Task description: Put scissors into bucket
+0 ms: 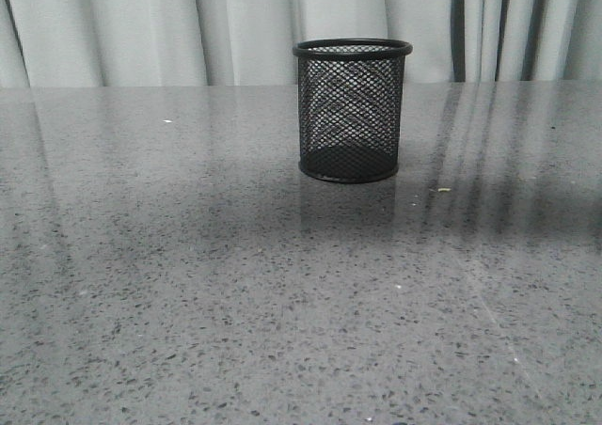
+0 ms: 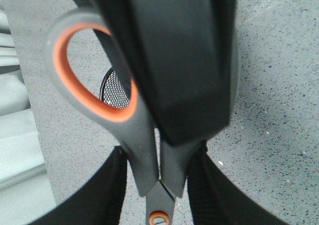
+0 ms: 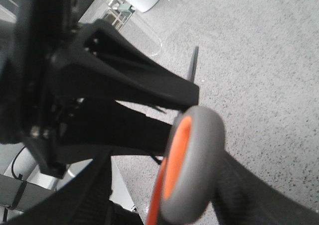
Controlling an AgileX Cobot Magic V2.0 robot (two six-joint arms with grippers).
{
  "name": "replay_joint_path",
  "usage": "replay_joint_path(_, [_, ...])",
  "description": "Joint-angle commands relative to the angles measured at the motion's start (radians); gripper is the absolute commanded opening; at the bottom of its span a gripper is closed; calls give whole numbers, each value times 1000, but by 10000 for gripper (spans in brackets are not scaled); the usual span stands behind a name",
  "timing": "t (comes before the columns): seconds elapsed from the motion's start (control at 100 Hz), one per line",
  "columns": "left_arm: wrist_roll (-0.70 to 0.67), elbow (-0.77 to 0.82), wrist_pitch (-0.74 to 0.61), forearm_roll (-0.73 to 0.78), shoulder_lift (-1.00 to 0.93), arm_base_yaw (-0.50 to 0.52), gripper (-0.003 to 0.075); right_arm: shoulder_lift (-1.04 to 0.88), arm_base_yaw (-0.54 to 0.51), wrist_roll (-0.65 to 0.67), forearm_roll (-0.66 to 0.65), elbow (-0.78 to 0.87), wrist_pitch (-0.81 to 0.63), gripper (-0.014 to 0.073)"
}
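The bucket [image 1: 352, 110], a black wire-mesh cup, stands upright at the table's middle back; neither arm shows in the front view. In the left wrist view my left gripper [image 2: 159, 158] is shut on the scissors [image 2: 144, 145] at the neck just above the pivot. The bucket [image 2: 115, 88] shows through the orange-lined handle loop. A black finger [image 2: 179, 60] of the right gripper covers the other loop. In the right wrist view my right gripper [image 3: 164, 170] is open around a handle loop [image 3: 192, 160]. One finger touches the loop; the other stands apart.
The grey speckled table [image 1: 188, 284] stretches wide around the bucket, with pale curtains [image 1: 141, 21] behind its back edge. In the right wrist view the left arm's black gripper body [image 3: 124, 85] is close in front of the camera.
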Motion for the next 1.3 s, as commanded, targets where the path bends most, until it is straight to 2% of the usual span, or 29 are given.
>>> replay_joint_path(0.0, [-24, -33, -57, -17, -41, -9, 125, -1, 14, -16, 60, -39, -6, 356])
replay_joint_path(0.07, [-24, -33, -57, -17, -41, -9, 125, 7, 14, -16, 60, -39, -6, 270])
replay_joint_path(0.21, [-24, -33, -59, -17, -41, -9, 125, 10, 14, -32, 60, -39, -8, 16])
replay_joint_path(0.28, [-25, -33, -59, -17, -41, -9, 125, 10, 14, -45, 60, -39, -10, -73])
replay_joint_path(0.39, [-32, -33, -59, -17, -41, -9, 145, 10, 14, -45, 60, -39, -15, -69])
replay_joint_path(0.48, [-52, -33, -60, -20, -41, -9, 221, 10, 14, -45, 60, -39, -19, -69])
replay_joint_path(0.53, [-59, -33, -60, -20, -41, -9, 293, 10, 14, -46, 60, -39, -22, -69])
replay_joint_path(0.59, [-75, -33, -65, -20, -41, -9, 424, 10, 14, -46, 60, -39, -28, -69])
replay_joint_path(0.6, [-75, -33, -65, -20, -41, -9, 424, 10, 14, -46, 60, -39, -28, -69])
replay_joint_path(0.65, [-96, -33, -69, -20, -41, -9, 519, 10, 14, -46, 60, -39, -32, -69])
replay_joint_path(0.7, [-103, -33, -69, -20, -41, -9, 565, 10, 14, -46, 60, -39, -39, -69])
replay_joint_path(0.88, [-111, -33, -67, -20, -52, -6, 565, 10, 14, -46, 60, -39, -54, -66])
replay_joint_path(0.95, [-152, -36, -67, -18, -62, 3, 565, 10, 14, -46, 45, -49, -55, -66])
replay_joint_path(1.15, [-411, -46, -80, -16, -109, 104, 565, 10, 12, -27, -45, -122, -59, -62])
replay_joint_path(1.29, [-598, -49, -80, -21, -156, 217, 565, 10, 7, 91, -187, -183, -71, -43])
